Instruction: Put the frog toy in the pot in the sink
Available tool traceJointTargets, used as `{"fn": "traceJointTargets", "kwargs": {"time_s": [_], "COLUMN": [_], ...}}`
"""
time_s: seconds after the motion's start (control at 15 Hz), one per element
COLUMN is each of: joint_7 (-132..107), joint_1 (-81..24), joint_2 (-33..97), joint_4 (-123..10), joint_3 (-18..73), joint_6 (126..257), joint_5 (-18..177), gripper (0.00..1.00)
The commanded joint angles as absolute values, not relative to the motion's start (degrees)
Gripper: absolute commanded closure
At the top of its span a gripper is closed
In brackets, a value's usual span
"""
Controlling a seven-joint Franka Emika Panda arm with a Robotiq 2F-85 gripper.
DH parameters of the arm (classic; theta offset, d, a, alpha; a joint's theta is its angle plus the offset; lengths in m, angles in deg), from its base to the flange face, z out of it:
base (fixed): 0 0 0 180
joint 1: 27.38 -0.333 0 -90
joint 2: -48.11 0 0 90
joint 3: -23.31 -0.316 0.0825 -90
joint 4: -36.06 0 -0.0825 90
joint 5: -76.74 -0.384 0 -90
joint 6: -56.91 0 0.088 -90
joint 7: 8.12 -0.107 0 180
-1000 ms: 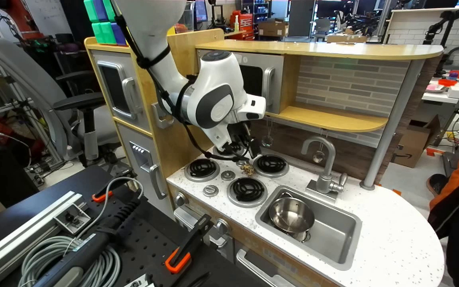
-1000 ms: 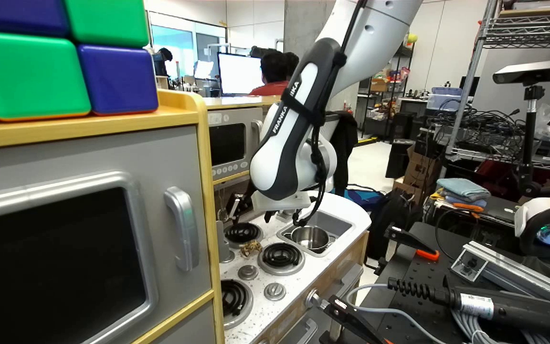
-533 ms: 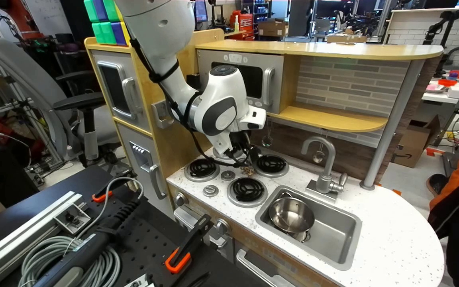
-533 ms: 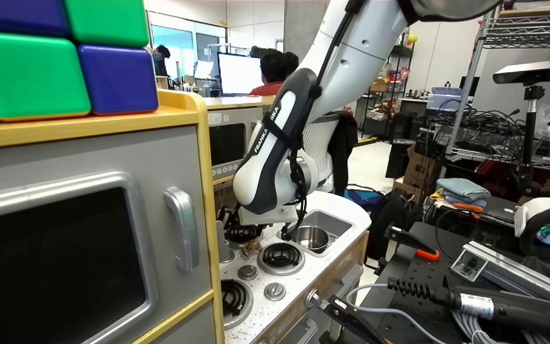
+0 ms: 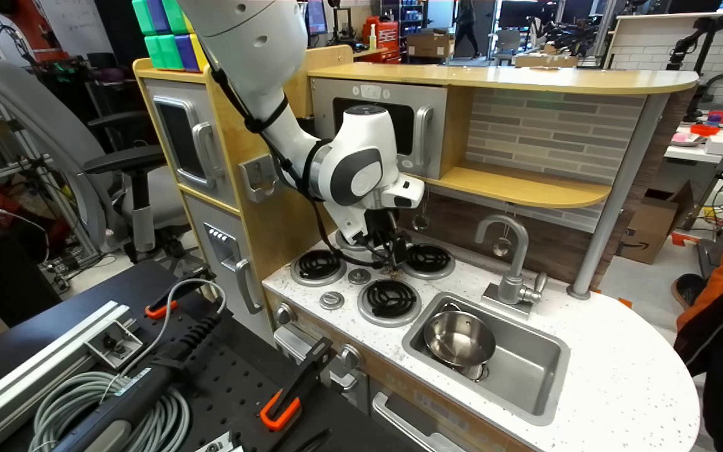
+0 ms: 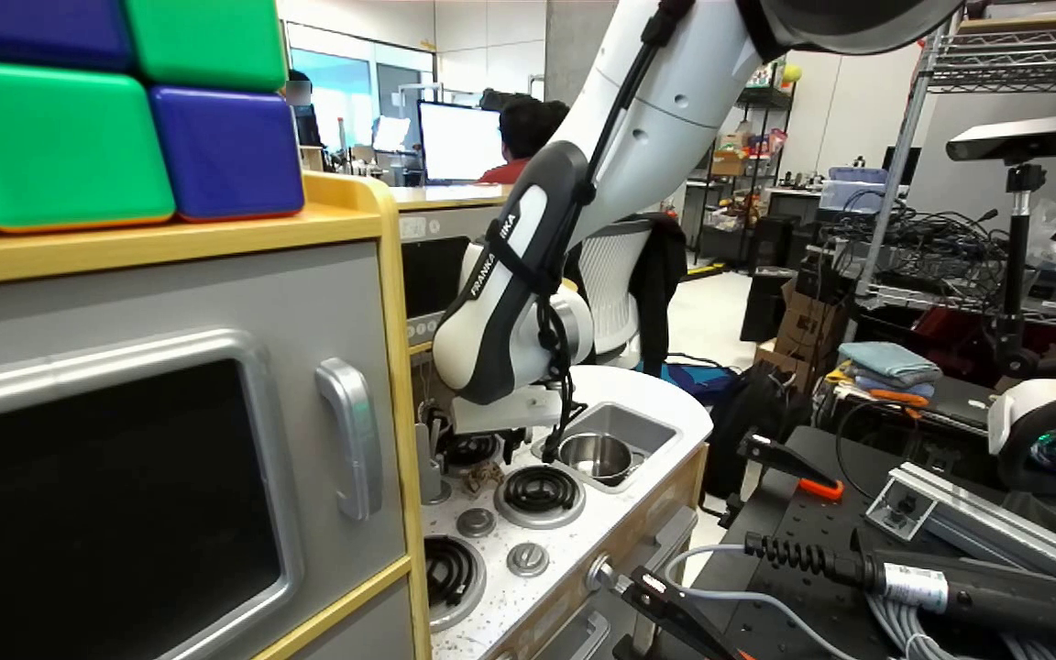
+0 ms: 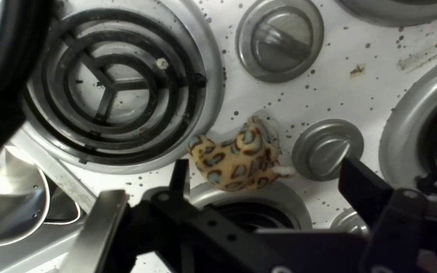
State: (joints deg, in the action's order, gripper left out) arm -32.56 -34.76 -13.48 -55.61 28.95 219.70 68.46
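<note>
The frog toy (image 7: 237,161), yellowish-tan with brown-ringed spots, lies on the white counter among the stove burners. It also shows in both exterior views (image 5: 393,272) (image 6: 482,477), partly hidden by the gripper. My gripper (image 7: 266,172) is open, with its two black fingers spread wide and nothing between them. In the exterior views the gripper (image 5: 394,258) hangs right above the toy. The wrist view shows the toy ahead of the fingertips, nearer the left finger. The silver pot (image 5: 459,339) stands in the left part of the grey sink (image 5: 528,364). Its edge shows in the wrist view (image 7: 10,201).
Black coil burners (image 5: 390,301) and grey knobs (image 7: 328,149) surround the toy. A grey faucet (image 5: 515,263) rises behind the sink. A tall cabinet (image 5: 280,188) and a toy microwave (image 5: 427,125) stand close to the arm.
The arm has come down and shifted, bringing the gripper lower over the toy. The toy and the pot have not visibly moved.
</note>
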Motion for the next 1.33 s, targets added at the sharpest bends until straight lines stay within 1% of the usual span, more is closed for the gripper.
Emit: {"fn": "traceJointTargets", "kwargs": {"time_s": [0.0,0.13,0.27,0.67,0.87,0.93,1.13,1.2,1.27], "joint_7": [-34.64,-36.2,-37.71,-40.32,-40.56,-40.4,-39.21,-39.12,-38.73], "joint_1": [-35.93,-35.79,-35.48,-34.93,-34.45,-34.31,-33.67,-33.5,-33.04], "joint_2": [-16.3,-17.24,-17.88,-17.96,-15.94,-14.99,-10.12,-8.28,-6.15], "joint_4": [-50.94,-49.03,-46.99,-44.4,-45.94,-46.89,-52.43,-54.36,-56.52], "joint_3": [30.93,31.15,30.96,30.28,29.88,29.81,29.74,29.95,29.9], "joint_6": [216.01,212.76,209.14,203.89,202.61,202.05,200.96,200.73,200.81], "joint_5": [67.53,67.32,67.17,67.39,67.31,67.34,67.41,67.48,67.38], "gripper": [0.01,0.02,0.28,0.75,0.95,1.0,0.97,1.0,0.97]}}
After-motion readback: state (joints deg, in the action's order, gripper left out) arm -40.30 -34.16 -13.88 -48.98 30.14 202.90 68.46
